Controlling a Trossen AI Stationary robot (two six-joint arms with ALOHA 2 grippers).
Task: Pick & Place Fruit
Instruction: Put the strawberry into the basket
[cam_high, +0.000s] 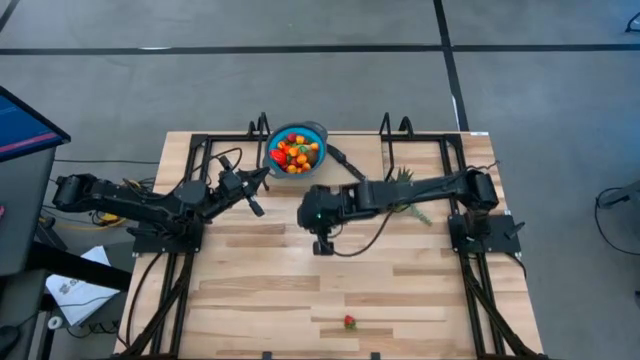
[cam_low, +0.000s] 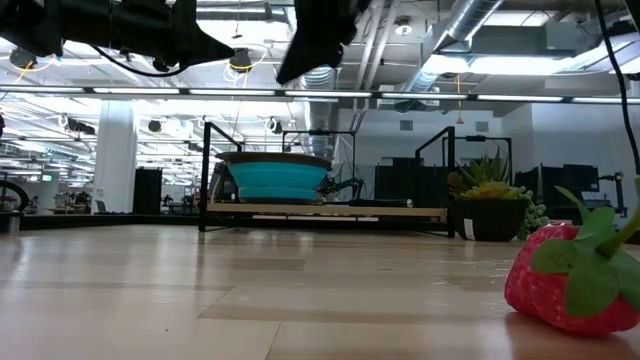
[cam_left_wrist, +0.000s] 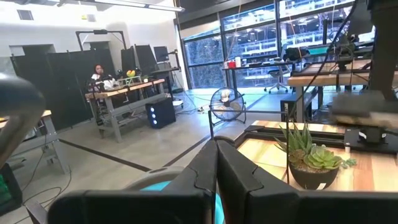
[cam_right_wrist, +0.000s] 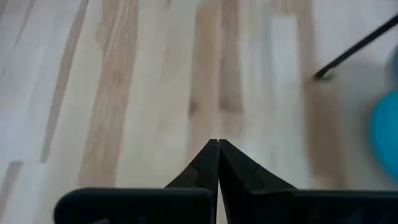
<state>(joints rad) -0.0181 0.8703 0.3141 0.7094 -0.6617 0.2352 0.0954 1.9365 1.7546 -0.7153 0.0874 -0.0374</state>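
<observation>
One red toy strawberry with green leaves (cam_high: 349, 322) lies alone on the pale wooden tabletop (cam_high: 250, 280) near its front edge. One round blue bowl with a black handle (cam_high: 297, 149) stands at the rear edge, heaped with small red and orange toy fruits (cam_high: 293, 153) too crowded to count. One spiky green potted plant (cam_high: 405, 180) sits beside the right arm. The left gripper (cam_high: 266, 172), clenched and empty, points at the bowl's rim. The right gripper (cam_right_wrist: 218, 144), clenched on nothing, hovers above bare tabletop beside the bowl.
</observation>
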